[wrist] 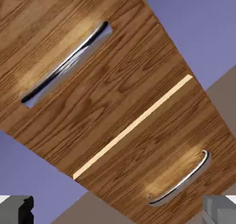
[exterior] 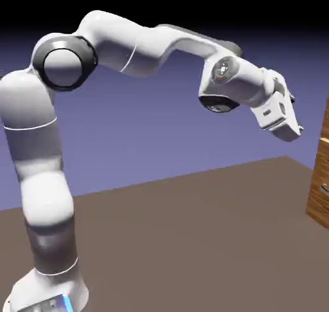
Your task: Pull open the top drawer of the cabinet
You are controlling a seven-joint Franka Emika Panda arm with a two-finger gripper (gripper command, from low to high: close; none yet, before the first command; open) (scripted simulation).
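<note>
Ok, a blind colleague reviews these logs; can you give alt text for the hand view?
A wood-grain cabinet front runs diagonally across the frame, with a metal handle on the upper panel and another handle on the panel below a pale seam. Two grey fingertips sit apart at the bottom corners, holding nothing.

A rendered test scene, not a real room. A white robot arm (exterior: 128,47) stands on a flat brown worktop (exterior: 193,240) with no texture. Behind it hangs a plain blue-violet backdrop (exterior: 160,130), black at the top. The only furniture is a wood-grain cabinet (exterior: 319,175) at the right edge, with shiny metal handles (wrist: 64,66).
</note>
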